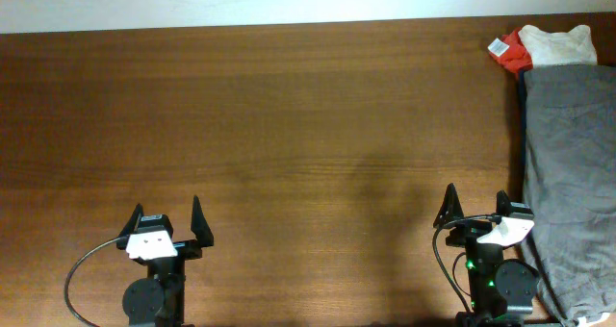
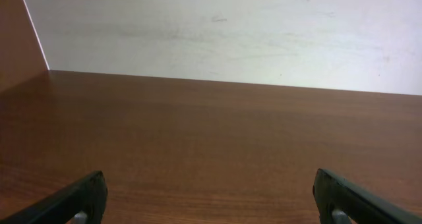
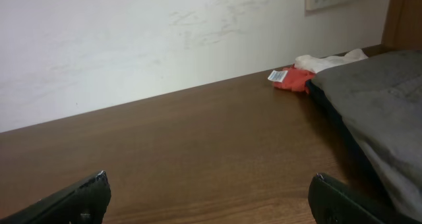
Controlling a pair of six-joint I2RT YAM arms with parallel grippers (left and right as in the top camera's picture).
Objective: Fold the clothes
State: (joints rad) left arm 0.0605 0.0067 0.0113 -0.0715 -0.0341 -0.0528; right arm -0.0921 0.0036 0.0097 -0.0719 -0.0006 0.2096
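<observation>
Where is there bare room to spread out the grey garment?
The table is bare from its left edge across to the grey garment, between the far wall and the open left gripper and right gripper. Crowded only at the right edge: garment, with the red and cream bundle behind it.

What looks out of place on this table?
Nothing spilled or damaged. The grey clothes lie heaped along the table's right side on a dark cloth, and a red and cream bundle sits crumpled at the far right corner.
</observation>
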